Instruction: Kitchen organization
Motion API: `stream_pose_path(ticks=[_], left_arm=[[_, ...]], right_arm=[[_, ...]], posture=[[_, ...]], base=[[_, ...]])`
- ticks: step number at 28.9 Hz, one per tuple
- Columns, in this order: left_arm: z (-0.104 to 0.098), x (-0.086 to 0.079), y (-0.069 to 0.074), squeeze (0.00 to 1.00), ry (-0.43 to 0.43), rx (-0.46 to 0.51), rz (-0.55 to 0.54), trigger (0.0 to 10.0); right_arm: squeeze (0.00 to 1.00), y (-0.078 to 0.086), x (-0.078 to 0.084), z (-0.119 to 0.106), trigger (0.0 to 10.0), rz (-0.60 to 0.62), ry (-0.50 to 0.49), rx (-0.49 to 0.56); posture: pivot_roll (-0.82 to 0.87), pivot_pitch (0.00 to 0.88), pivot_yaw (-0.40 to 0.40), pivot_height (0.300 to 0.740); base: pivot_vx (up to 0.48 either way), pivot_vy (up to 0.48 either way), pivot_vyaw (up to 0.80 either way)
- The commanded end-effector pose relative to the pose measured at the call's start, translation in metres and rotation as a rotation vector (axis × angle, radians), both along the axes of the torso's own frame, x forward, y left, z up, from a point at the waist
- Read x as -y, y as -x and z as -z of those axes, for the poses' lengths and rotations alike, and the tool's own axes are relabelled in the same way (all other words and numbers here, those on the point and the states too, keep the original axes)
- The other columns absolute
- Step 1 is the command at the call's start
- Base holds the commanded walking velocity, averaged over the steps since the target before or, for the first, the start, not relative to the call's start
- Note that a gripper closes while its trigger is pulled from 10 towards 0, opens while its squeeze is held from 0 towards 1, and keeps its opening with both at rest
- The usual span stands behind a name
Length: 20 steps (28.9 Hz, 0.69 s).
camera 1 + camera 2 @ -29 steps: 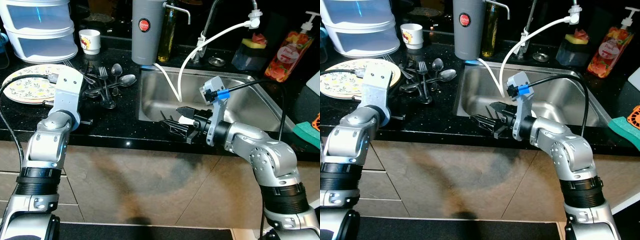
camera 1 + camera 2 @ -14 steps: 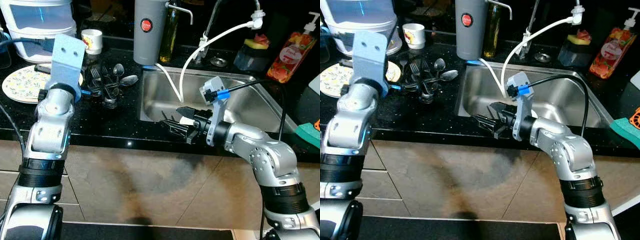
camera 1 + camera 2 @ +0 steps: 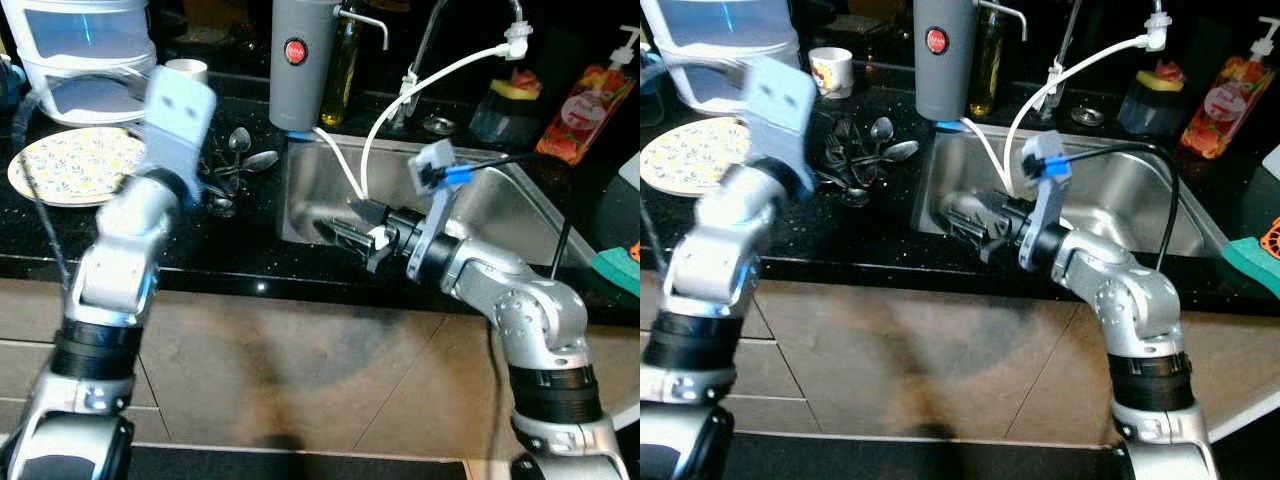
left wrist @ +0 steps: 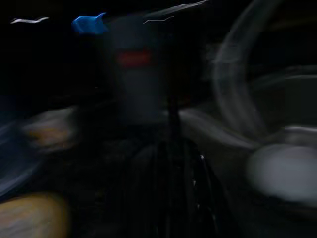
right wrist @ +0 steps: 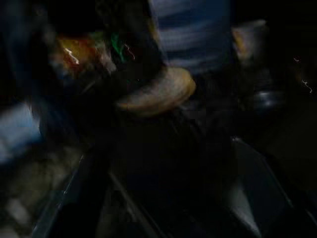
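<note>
- The task's things are the loose cutlery (image 3: 225, 175): forks and spoons lie in a heap on the black table (image 3: 230, 255), between the patterned plate (image 3: 70, 165) and the left wall of the steel sink (image 3: 500, 195).
- The left hand itself is hidden behind the left arm's blurred wrist block, which is raised over the table just beside the cutlery; how far its fingers are open cannot be told. The left wrist view is dark and smeared, with a grey cylinder bearing a red mark (image 4: 132, 74) ahead of the fingers.
- The right hand (image 3: 350, 232) reaches across the front left corner of the sink, low over the basin, fingers pointing toward the cutlery side. The black fingers stand wide apart with a small white patch near them, but whether they grip anything cannot be told. The right wrist view is too dark and blurred to settle it.
- A white hose (image 3: 420, 85) curves from the tap (image 3: 420, 50) down into the sink behind the right hand.
- Behind the sink's left corner stands a grey flask with a red button (image 3: 298, 60), with a bottle of oil (image 3: 345, 65) beside it.
- A small white cup (image 3: 830, 70) and a stack of clear plastic containers (image 3: 85, 50) stand at the back left of the table.
- A soap pump bottle (image 3: 590, 100) and a sponge holder (image 3: 510, 105) stand behind the sink at right.
</note>
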<state>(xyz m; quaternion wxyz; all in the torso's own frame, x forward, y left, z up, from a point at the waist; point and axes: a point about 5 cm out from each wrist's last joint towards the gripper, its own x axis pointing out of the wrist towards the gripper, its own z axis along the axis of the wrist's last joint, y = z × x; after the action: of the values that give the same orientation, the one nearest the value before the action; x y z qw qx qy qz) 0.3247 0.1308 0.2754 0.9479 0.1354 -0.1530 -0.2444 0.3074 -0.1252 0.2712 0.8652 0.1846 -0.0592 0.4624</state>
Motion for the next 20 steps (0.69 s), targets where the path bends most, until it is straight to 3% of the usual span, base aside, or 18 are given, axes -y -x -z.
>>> stream_pose_path(ticks=[1, 2, 6, 11, 18, 20], left_arm=[[-0.006, 0.021, 0.026, 0.00, 0.055, -0.009, 0.312, 10.0], [-0.006, 0.021, 0.026, 0.00, 0.055, -0.009, 0.312, 10.0], [-0.004, 0.027, 0.046, 0.00, 0.064, -0.008, 0.498, 10.0], [-0.010, 0.029, 0.056, 0.00, 0.110, 0.001, 0.603, 10.0], [-0.012, 0.031, 0.058, 0.00, 0.121, 0.004, 0.626, 10.0], [-0.013, 0.027, 0.047, 0.00, 0.126, 0.004, 0.530, 10.0]], right_arm=[[0.00, 0.010, 0.009, -0.019, 10.0, -0.066, -0.172, 0.047], [0.00, 0.010, 0.009, -0.019, 10.0, -0.066, -0.172, 0.047], [0.00, 0.011, 0.012, -0.024, 10.0, -0.077, -0.284, 0.039], [0.00, 0.011, 0.011, -0.023, 10.0, -0.095, -0.344, -0.009], [0.00, 0.007, 0.011, -0.021, 10.0, -0.062, -0.352, -0.043], [0.00, 0.007, 0.013, -0.020, 10.0, -0.060, -0.343, -0.050]], posture=[[0.04, 0.000, -0.083, 0.740], [0.04, 0.000, -0.083, 0.740], [0.03, 0.000, -0.080, 0.740], [0.03, 0.000, -0.080, 0.740], [0.03, 0.000, -0.076, 0.740], [0.03, 0.000, -0.076, 0.740]], base=[[0.000, 0.000, 0.00], [0.000, 0.000, 0.00], [0.000, 0.000, 0.00], [0.000, 0.000, 0.00], [0.000, 0.000, 0.00], [0.000, 0.000, 0.00]])
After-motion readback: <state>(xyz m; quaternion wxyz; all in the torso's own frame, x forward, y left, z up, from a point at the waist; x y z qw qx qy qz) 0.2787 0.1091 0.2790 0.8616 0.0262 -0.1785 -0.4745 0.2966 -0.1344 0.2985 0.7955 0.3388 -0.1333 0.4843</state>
